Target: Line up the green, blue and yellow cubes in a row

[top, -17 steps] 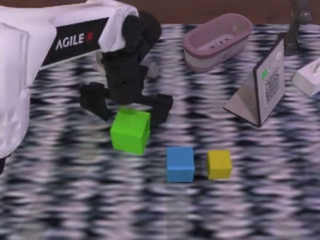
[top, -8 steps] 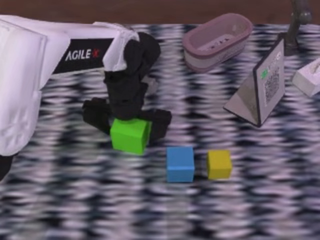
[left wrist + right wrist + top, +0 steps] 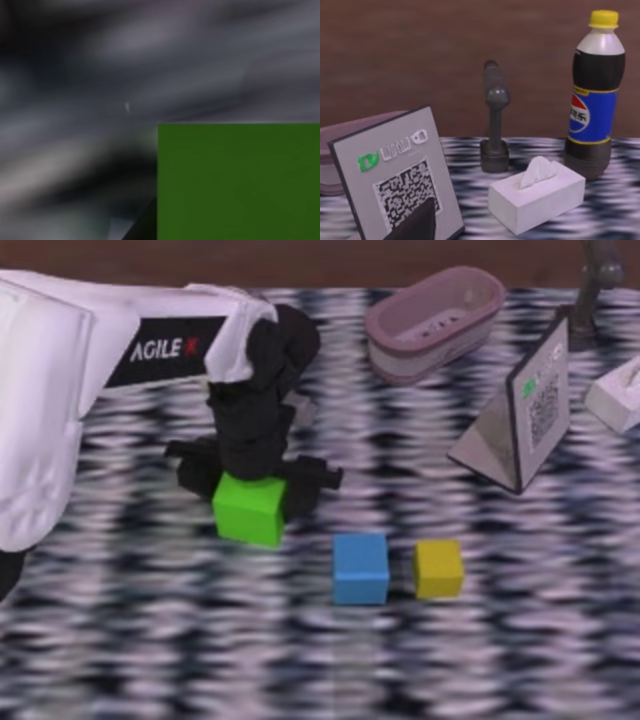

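Observation:
The lime green cube [image 3: 248, 510] sits left of the other two and a little farther back on the patterned cloth. My left gripper [image 3: 250, 480] stands straight over it, its black fingers [image 3: 196, 466] pressed against the cube's two sides, shut on it. In the left wrist view the green cube [image 3: 240, 182] fills the near corner. The sky blue cube [image 3: 360, 568] and the small mustard yellow cube [image 3: 438, 568] lie side by side to the right with a narrow gap between them. My right arm is out of the top view, parked at the right.
A pink oval tub [image 3: 433, 322] stands at the back. A tilted QR sign [image 3: 525, 405] and a white tissue box [image 3: 618, 392] are at the right. The right wrist view shows the sign [image 3: 395, 185], tissue box [image 3: 537, 192], a dark power drill and a cola bottle [image 3: 595, 95].
The left gripper has come down around the green cube and its fingers have drawn in against it. The cube has shifted slightly left. The blue and yellow cubes are unmoved.

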`<act>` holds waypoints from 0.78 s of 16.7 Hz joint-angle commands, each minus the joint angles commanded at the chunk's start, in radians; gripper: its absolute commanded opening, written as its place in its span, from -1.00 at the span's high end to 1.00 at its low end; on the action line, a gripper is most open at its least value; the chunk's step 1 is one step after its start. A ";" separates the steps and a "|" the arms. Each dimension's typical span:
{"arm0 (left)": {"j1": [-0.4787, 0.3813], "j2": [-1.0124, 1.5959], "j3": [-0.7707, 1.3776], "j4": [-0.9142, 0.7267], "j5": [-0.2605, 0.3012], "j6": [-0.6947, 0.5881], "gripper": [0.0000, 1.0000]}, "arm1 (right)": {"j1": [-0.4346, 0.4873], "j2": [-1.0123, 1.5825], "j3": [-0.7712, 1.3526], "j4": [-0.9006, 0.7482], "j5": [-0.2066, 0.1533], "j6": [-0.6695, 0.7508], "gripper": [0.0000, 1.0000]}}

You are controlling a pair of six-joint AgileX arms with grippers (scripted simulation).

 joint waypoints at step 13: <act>-0.002 -0.009 0.001 -0.004 -0.001 0.002 1.00 | 0.000 0.000 0.000 0.000 0.000 0.000 -1.00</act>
